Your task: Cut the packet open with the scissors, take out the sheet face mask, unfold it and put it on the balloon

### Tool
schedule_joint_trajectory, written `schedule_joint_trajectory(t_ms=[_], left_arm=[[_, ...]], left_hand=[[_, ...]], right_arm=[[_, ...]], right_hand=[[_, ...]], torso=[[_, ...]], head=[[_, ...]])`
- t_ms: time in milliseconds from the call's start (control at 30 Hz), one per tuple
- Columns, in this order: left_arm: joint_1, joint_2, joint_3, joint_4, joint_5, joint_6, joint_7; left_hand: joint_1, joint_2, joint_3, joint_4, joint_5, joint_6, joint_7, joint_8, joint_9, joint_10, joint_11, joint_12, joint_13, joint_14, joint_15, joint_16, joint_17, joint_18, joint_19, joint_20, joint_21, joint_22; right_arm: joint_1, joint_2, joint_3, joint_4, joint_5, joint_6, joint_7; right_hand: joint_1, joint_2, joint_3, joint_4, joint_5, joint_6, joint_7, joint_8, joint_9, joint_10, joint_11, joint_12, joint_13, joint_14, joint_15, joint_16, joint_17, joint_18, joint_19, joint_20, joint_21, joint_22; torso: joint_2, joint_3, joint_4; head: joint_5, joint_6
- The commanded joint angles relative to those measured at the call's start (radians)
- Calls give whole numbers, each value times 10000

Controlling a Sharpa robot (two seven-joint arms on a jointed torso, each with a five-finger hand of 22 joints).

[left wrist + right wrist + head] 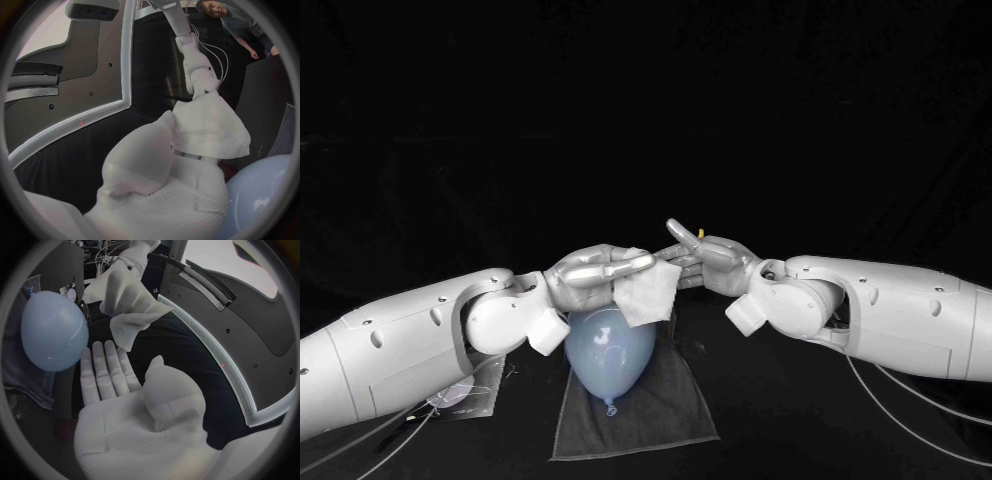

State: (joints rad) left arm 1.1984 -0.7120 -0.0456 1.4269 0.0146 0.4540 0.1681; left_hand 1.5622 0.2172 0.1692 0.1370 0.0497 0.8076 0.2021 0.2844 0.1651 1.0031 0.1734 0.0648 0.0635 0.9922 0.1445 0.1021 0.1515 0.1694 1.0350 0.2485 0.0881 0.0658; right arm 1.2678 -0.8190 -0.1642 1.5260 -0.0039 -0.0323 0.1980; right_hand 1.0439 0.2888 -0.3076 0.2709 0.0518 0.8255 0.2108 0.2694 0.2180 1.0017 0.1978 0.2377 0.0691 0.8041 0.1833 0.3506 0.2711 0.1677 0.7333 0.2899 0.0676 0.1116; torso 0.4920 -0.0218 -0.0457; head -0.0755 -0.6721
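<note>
At the far left, under the left forearm, a crumpled clear wrapper that looks like the packet [469, 393] lies on the black table [805, 440]. I judge that cutting it open and emptying it are done.

The left hand [596, 275] is raised over the middle of the table with its fingers curled, pinching the top edge of the sheet face mask [646, 298]. The mask hangs as a folded white square, not yet opened out.

Just below it, the pale blue balloon [609, 352] lies on a dark grey cloth [653, 400], knot toward the robot, bare of any mask.

To the right, the right hand [708, 260] hovers just beside the mask. The right wrist view shows its fingers straight and side by side, palm bare, holding nothing.

Unfolding the mask and laying it on the balloon are left to do.
</note>
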Motion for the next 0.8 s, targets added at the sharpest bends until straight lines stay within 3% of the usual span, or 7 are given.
schedule_joint_trajectory(t_ms=[33, 67, 100, 200, 467, 633, 800], left_arm=[[6, 19, 7, 17, -361, 352, -107], [6, 17, 7, 12, -392, 328, -125], [6, 15, 6, 7, -414, 304, -138], [6, 3, 6, -11, -462, 244, -177], [7, -17, 4, -45, -575, 81, -266], [8, -28, 3, -52, -601, 28, -303], [8, -30, 3, -55, -637, 15, -316]], left_hand=[[-282, -382, 988, 46, -2, 117, 8, -73, -34, 113, 14, -24, -9, 114, -11, -59, -27, 170, 78, -21, -75, 0], [-753, -845, 2100, 111, -39, 189, 93, -76, -43, 155, 64, -43, -17, 163, -1, -104, -43, 167, 97, -25, -91, 1], [-741, -852, 2197, 77, -7, 188, 44, -75, -42, 165, 29, -33, -13, 166, -5, -106, -44, 168, 100, -24, -91, 1], [-1563, -1449, 3771, -1, -4, 240, 82, 35, 38, 255, 23, -30, -9, 248, -15, -159, -52, 169, 135, -26, -101, 2], [-1968, -1623, 4452, -171, -4, 257, 103, 163, 135, 371, -4, -16, -1, 342, -36, -157, -36, 170, 164, -35, -102, 3], [-2038, -1645, 4547, -201, -5, 255, 104, 188, 154, 386, -6, -16, 0, 360, -40, -155, -32, 169, 166, -37, -104, 3], [-2038, -1645, 4547, -201, -5, 255, 104, 188, 154, 386, -6, -16, 0, 360, -40, -155, -32, 169, 166, -37, -104, 3]], right_arm=[[19, -6, 24, 76, 331, 409, 274], [26, -20, 31, 107, 364, 404, 311], [33, -34, 37, 133, 389, 398, 343], [60, -83, 56, 206, 438, 371, 437], [125, -207, 103, 346, 300, 192, 589], [137, -248, 125, 369, -33, -5, 610], [148, -250, 136, 362, -516, -300, 535]], right_hand=[[433, -32, 27, -281, -13, 113, 405, -63, -31, 278, -77, 67, 3, 107, -127, 82, 40, 126, -26, 1, 43, -43], [670, -35, 57, -451, -9, 118, 385, -85, -49, 395, -94, 70, 0, 171, -152, 109, 55, 138, 22, -2, 66, -55], [846, -37, 75, -575, 7, 85, 384, -125, -74, 491, -109, 68, -1, 235, -168, 133, 67, 149, 67, -7, 87, -64], [1563, -88, 220, -1182, -26, 80, 332, -157, -112, 815, -187, 72, 14, 463, -237, 225, 118, 175, 256, -38, 170, -81], [3845, -617, 500, -3245, -31, 187, 51, 22, -90, 1488, -536, -17, 39, 1147, -532, 648, 346, 201, 657, -209, 300, -129], [4673, -484, 429, -4381, -18, 246, -20, 142, -108, 1854, -656, -237, 8, 1345, -654, 891, 470, 197, 825, -313, 338, -167], [4374, -208, -213, -5397, -9, 154, 3, 306, -140, 2044, -640, -537, 21, 1313, -643, 1035, 540, 194, 879, -312, 313, -243]], torso=[[0, 2, 1], [-3, 0, -1], [-4, -3, -5], [-4, -2, -5], [-1, 0, -9], [1, 7, -6], [-1, -2, -9]], head=[[-33, -14], [-45, -20], [-49, -22], [-70, -22], [-125, -41], [-134, -31], [-141, -48]])
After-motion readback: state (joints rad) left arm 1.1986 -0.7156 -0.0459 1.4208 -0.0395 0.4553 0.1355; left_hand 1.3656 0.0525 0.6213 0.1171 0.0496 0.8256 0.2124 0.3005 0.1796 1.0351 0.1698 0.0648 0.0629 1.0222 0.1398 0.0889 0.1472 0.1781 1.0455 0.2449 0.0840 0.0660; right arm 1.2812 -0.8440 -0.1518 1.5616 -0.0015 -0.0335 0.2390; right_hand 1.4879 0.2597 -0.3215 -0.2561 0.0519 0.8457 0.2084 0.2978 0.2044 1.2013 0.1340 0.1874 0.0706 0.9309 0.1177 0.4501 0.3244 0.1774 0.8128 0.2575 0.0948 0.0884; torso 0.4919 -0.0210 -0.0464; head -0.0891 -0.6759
